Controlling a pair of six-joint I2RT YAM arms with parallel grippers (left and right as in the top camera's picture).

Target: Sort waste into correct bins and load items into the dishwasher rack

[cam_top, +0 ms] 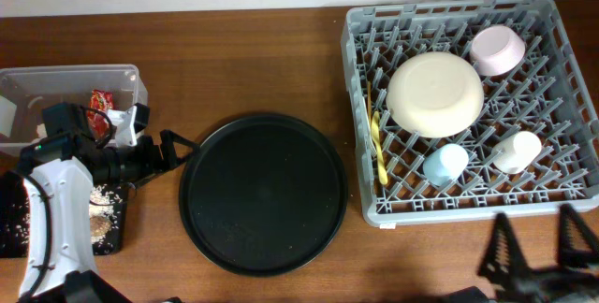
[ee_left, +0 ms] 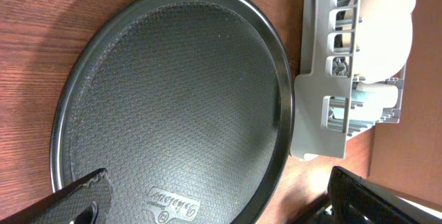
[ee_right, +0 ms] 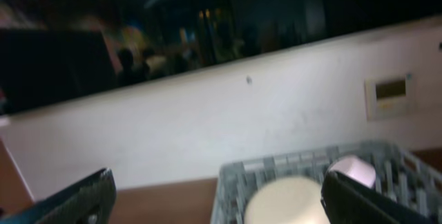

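While the overhead view was examined, the dishwasher rack [cam_top: 459, 212] sat at the far right corner of the bench. It held the large cream plate [cam_top: 435, 93], pink bowl [cam_top: 496, 49], light blue cup [cam_top: 445, 163], small cream cup [cam_top: 518, 151] and thin yellow utensil [cam_top: 376, 135], each lodged among pegs, presumably to keep it steady. No fork could be made out. At the left edge, the clear tub [cam_top: 56, 71] contained the red wrapper [cam_top: 100, 100]; the shallow black tray [cam_top: 114, 238] towards the front carried rice grains [cam_top: 101, 194]. The left gripper [cam_top: 182, 146] hovered between tub and round black tray [cam_top: 264, 193]. The right gripper [cam_top: 535, 238] was moving at the front right corner.

From the left wrist, the left gripper [ee_left: 217, 175] showed its jaws spread wide with nothing between them, facing the round tray.

From the right wrist, the right gripper [ee_right: 217, 179] was likewise agape and empty, aimed above the rack, which suggested a moving arm. Sorting and loading appeared essentially complete.
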